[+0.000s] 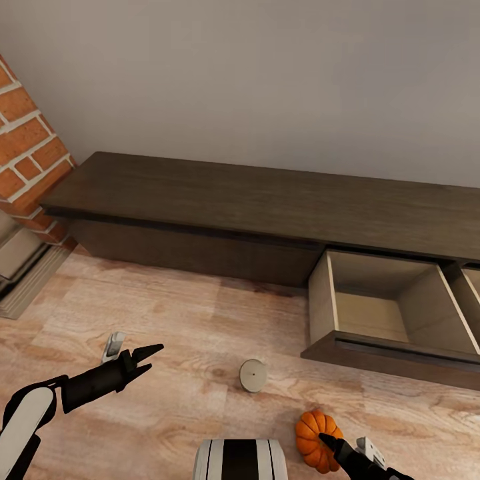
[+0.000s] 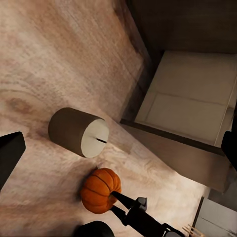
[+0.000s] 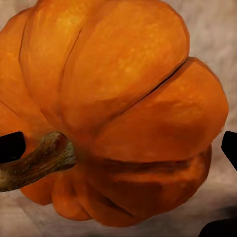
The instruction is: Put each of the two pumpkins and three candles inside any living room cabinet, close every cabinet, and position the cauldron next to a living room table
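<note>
An orange ribbed pumpkin sits on the wood floor at the bottom right. My right gripper is open, and its fingertips straddle the pumpkin close up. From the left wrist, the right gripper touches the pumpkin. A pale candle stands on the floor, left of the pumpkin. The candle also lies ahead of my left gripper. That left gripper hovers open and empty, left of the candle. The dark brown cabinet runs along the wall, and one drawer is pulled out and empty.
A brick pillar stands at the left end of the cabinet. Another open drawer shows at the right edge. My base is at the bottom centre. Wood floor lies between me and the cabinet.
</note>
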